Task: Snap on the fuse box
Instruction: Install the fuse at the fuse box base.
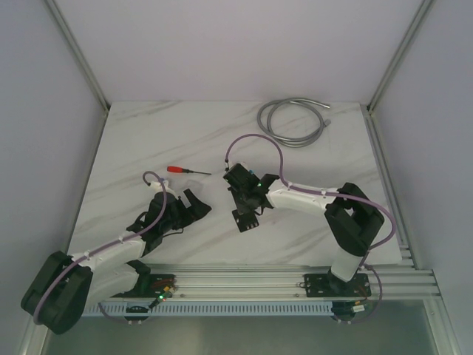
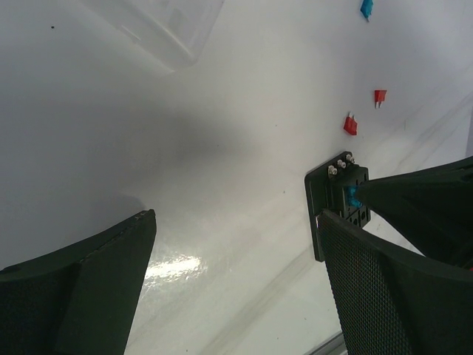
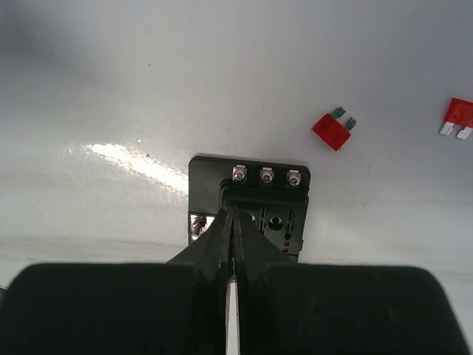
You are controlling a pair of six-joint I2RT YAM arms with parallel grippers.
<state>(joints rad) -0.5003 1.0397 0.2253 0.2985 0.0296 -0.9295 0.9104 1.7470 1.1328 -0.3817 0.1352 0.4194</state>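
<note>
Right gripper has its fingers pressed together into a thin wedge, and the tips rest on the face of the fuse box, close to its left side. A blue speck sits right at the tips. Whether it is pinched between them or already seated in a slot cannot be told.

The fuse box lies flat on the table, toward the near middle and between the two arms. In the right wrist view its row of three screws runs across the far edge, so the right arm reaches it from above at a tilt and along its own line. Any press, on this judgement, goes down at a slant.

Left gripper is spread wide and holds nothing. It is just to the left of the box and apart from it, with the box off its right finger.

Two loose red fuses lie near, beyond the box. A red-handled screwdriver lies farther back on the left, and a coiled grey hose lies well apart at the far edge. The marble looks smooth and glossy, so the box could slide under an off-centre push.
</note>
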